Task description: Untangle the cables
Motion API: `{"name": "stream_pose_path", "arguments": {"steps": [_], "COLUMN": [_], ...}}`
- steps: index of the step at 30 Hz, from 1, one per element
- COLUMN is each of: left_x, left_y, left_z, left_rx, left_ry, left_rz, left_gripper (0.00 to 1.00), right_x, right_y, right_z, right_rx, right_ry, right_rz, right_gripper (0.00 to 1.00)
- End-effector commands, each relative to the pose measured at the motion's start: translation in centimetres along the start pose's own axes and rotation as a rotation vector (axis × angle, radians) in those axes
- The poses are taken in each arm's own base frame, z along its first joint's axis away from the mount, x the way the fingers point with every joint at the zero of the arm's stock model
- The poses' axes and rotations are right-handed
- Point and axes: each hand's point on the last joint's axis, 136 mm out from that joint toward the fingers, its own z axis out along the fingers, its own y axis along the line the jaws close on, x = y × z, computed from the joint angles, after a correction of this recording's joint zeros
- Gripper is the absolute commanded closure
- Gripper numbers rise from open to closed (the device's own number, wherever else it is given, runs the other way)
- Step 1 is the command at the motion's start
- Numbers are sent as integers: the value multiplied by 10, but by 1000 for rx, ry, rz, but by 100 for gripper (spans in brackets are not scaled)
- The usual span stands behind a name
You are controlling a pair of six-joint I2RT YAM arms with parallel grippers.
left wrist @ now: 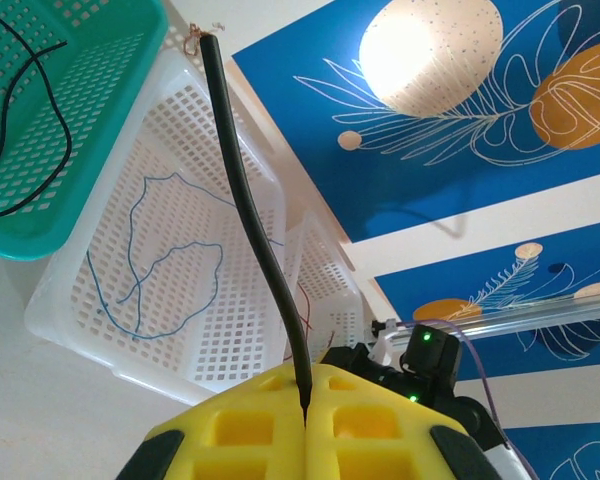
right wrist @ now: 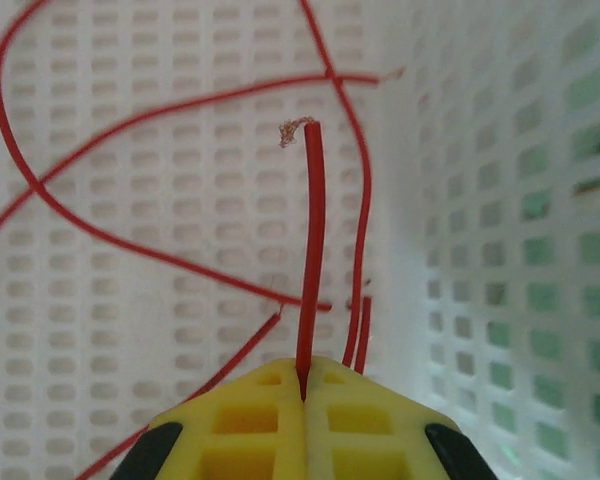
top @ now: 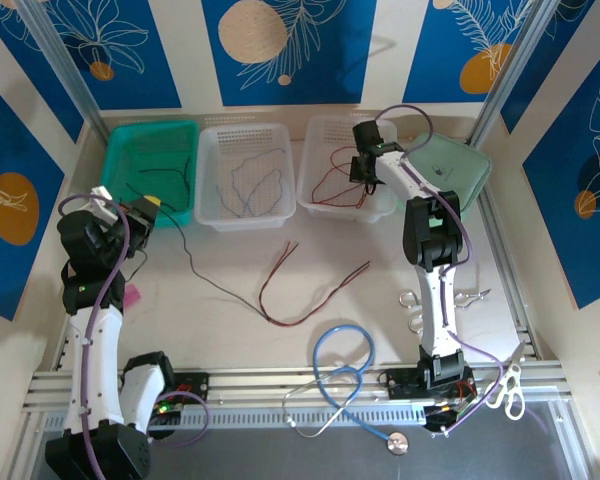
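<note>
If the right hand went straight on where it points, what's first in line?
Probably the loose red cable loops in the white basket, then its mesh; depth unclear. Right hand is shut on a red cable.

Lined up along far edge of pale table [top: 230,345], left to right: teal basket [top: 150,127], white perforated basket [top: 245,130], second white basket [top: 332,121] just beside it, pale green tray [top: 460,165] in right corner. Near front edge, centre: blue-tubed stethoscope [top: 341,326], looped, metal chest piece lying over front rail. White-handled scissors [top: 510,390] at front right. Small pink scrap [top: 132,296] at left. Behind: blue wall panels [top: 140,50] with white leaf drawings, orange and cream discs
</note>
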Motion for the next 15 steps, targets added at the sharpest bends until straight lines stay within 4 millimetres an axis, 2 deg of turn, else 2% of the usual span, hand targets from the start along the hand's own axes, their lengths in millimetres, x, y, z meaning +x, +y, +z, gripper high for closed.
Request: {"name": "stream_pose_path", "arguments": {"steps": [1, 5, 9, 11, 15], "left_x": [-4, -3, -5, -5, -5], "left_y": [-11, -12, -11, -12, -13], "left_z": [-5, -5, -5, -4, -5], "left_rx": [23, 12, 11, 13, 13], "left_ry": [-3, 5, -2, -4, -2], "left_rz": [27, 39, 36, 35, 36], "left_gripper": [100, 100, 100, 100, 100], "right_x": [-44, -81, -97, -96, -66], "right_y": [0, 0, -1, -2, 6], "right_z": [-35, -66, -79, -74, -41], "right_rx": [32, 25, 30, 38, 44], "right_ry": [-165, -317, -365, -355, -220], "right_rz": [-1, -33, -55, -69, -150], "right_gripper": [100, 100, 100, 100, 100]}}
